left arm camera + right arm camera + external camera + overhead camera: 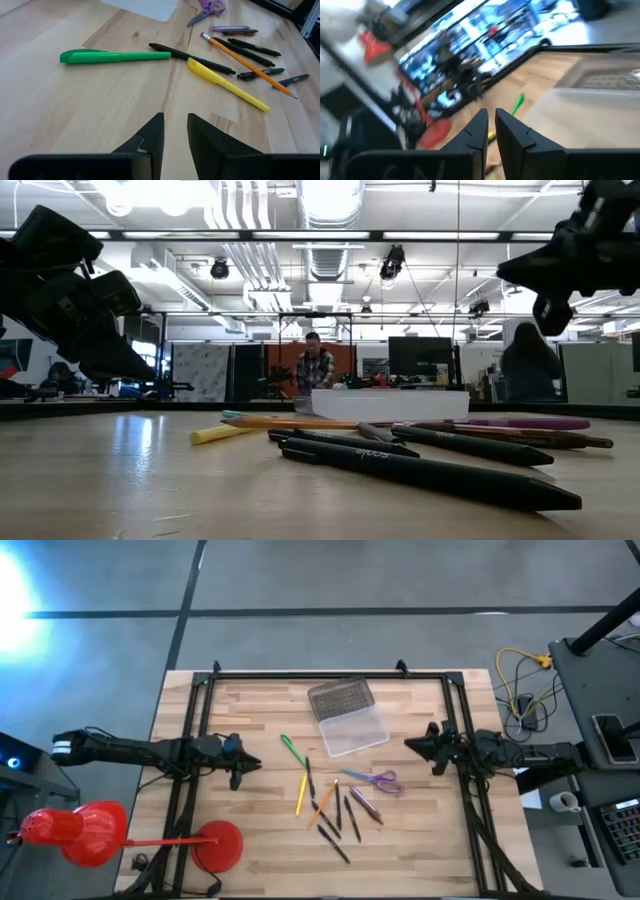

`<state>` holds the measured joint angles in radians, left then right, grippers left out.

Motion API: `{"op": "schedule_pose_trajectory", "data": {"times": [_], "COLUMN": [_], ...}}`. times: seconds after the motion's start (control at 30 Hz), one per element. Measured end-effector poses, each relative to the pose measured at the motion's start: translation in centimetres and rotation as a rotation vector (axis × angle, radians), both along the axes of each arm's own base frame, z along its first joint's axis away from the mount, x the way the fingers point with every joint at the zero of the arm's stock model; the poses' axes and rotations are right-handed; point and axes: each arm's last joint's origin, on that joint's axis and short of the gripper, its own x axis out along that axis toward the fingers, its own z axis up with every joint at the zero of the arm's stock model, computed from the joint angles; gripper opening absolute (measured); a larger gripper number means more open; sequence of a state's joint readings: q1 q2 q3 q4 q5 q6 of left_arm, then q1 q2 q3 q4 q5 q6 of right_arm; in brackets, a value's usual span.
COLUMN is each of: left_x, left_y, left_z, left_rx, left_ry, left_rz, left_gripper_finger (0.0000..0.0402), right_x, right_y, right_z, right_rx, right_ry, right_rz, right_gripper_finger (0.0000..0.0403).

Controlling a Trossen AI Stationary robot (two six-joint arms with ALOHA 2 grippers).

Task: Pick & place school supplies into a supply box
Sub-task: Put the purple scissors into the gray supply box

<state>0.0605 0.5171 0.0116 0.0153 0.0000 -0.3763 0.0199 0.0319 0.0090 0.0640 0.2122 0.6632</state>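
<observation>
The pens and pencils lie loose on the wooden table: several dark ones, an orange pencil, a yellow pen and a green pen. Purple-handled scissors lie to their right. The clear supply box stands beyond them with its grey ribbed lid folded back flat. My left gripper hovers left of the pens, its fingers slightly apart, holding nothing. My right gripper hovers right of the box, shut and empty.
Black frame rails run along both table sides and the far edge. A red lamp-like object stands on the table near its near left corner. A person stands far off in the room. Bare wood lies between each gripper and the supplies.
</observation>
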Motion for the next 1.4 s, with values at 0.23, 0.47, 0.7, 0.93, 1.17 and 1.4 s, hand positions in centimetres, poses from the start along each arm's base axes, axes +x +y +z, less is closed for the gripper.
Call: {"op": "schedule_pose_trajectory", "data": {"times": [0.23, 0.47, 0.7, 0.93, 1.17, 1.4], "left_x": [0.0, 0.0, 0.0, 0.0, 0.0, 0.0], "left_y": [0.0, 0.0, 0.0, 0.0, 0.0, 0.0], "left_z": [0.0, 0.0, 0.0, 0.0, 0.0, 0.0], "left_rx": [0.000, 0.000, 0.000, 0.000, 0.000, 0.000], "left_ry": [0.000, 0.000, 0.000, 0.000, 0.000, 0.000], "left_rz": [0.000, -0.001, 0.000, 0.000, 0.000, 0.000], "left_gripper_finger": [0.0069, 0.0069, 0.0069, 0.0069, 0.0069, 0.0069], "right_x": [0.0, 0.3, 0.1, 0.8, 3.0, 3.1], "right_y": [-0.4, -0.6, -0.9, -0.8, 0.1, 0.7], "right_z": [0.2, -0.6, 0.0, 1.6, 6.6, 8.4], "right_rx": [0.329, 0.509, 0.716, 0.623, 0.450, 0.243], "right_ry": [-0.104, -0.085, -0.255, -0.301, 0.307, 1.348], "right_rz": [-0.136, -0.206, -0.306, -0.238, -0.257, -0.288], "right_gripper_finger": [0.0028, 0.0028, 0.0028, 0.0030, 0.0062, 0.0116]}}
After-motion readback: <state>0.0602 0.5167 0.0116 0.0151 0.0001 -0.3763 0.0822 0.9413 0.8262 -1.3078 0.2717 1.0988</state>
